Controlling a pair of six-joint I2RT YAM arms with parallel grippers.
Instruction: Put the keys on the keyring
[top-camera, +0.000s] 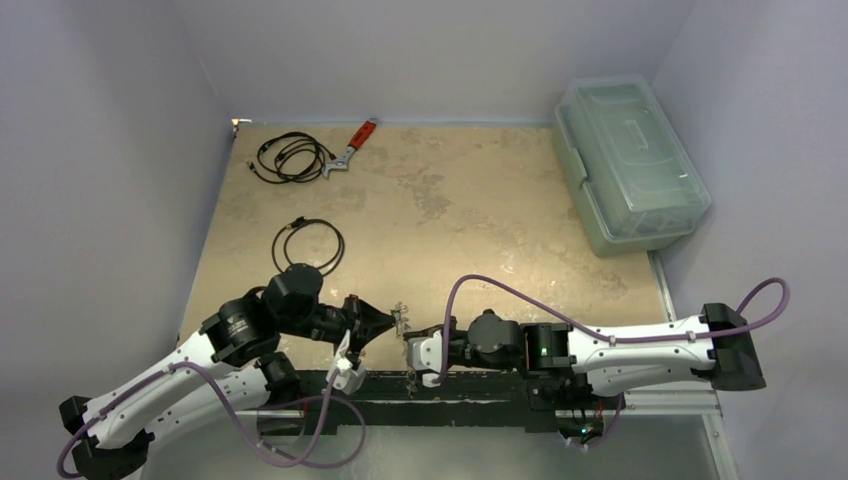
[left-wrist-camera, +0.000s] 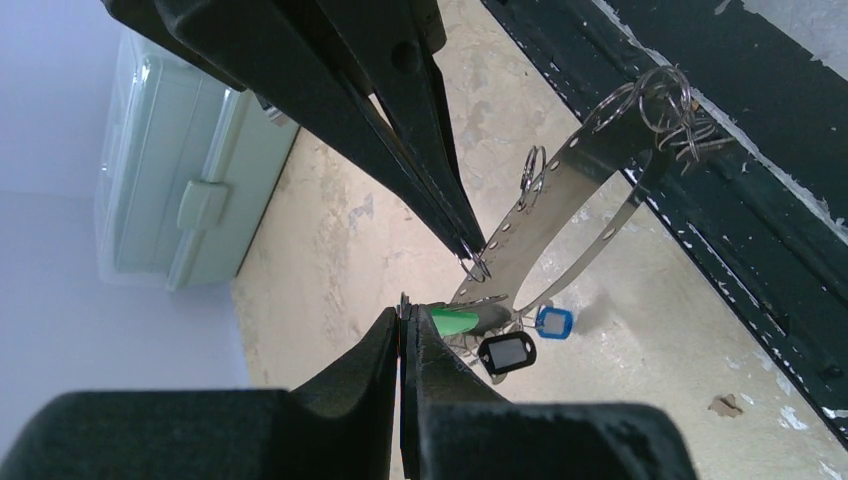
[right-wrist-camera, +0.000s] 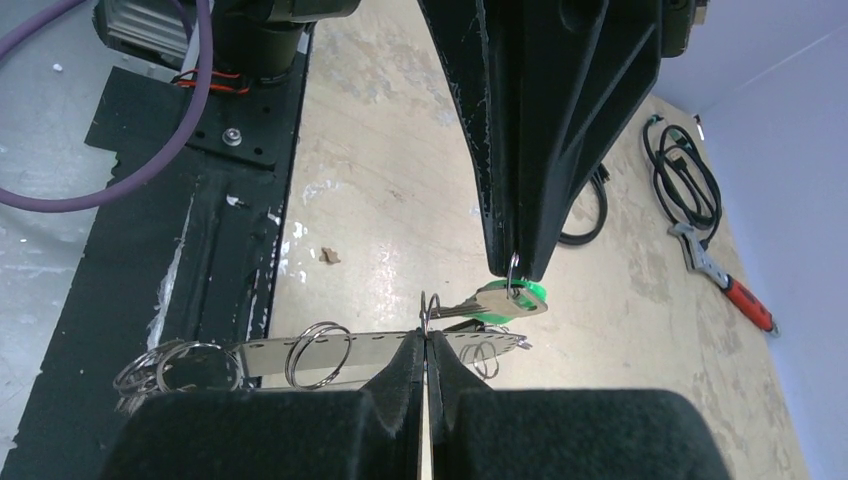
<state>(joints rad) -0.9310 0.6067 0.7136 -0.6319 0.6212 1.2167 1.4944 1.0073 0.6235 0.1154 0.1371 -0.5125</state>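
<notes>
A: Starting at the left gripper (left-wrist-camera: 405, 315): clamped shut on the little loop of the green key (right-wrist-camera: 497, 302), with tag and blade hanging just beside the tips.

B: And opposite?

A: Same story at the right gripper (right-wrist-camera: 426, 340): pinched tight on a small split ring (left-wrist-camera: 478, 266) at the edge of the keyring (left-wrist-camera: 560, 185), holding that end of the band up, apparently clear of the table (top-camera: 450, 200).

B: Threading step, then, by the look of it. Where to aim?

A: Bring the key's loop to the split ring's open end (too fine to make out here, so go slowly). Slide along the coil rather than shoving straight in. Rotate the key side a little at a time; hold the ring side dead steady.

B: Anything to watch for?

A: Plenty. Avoid knocking one set of tips against the other, near as can be. Mind the blue tag (left-wrist-camera: 553, 322) and the dark tag (left-wrist-camera: 507, 352) dangling just below the band's near end, seemingly on already; no snagging them. Leave alone the bunch of spare rings (left-wrist-camera: 665, 105) at the band's far end. Squeeze no harder than needed, or risk the thin ring springing out sideways.

B: And once through?

A: Release the left only after confirming a free hang from the ring.
</notes>
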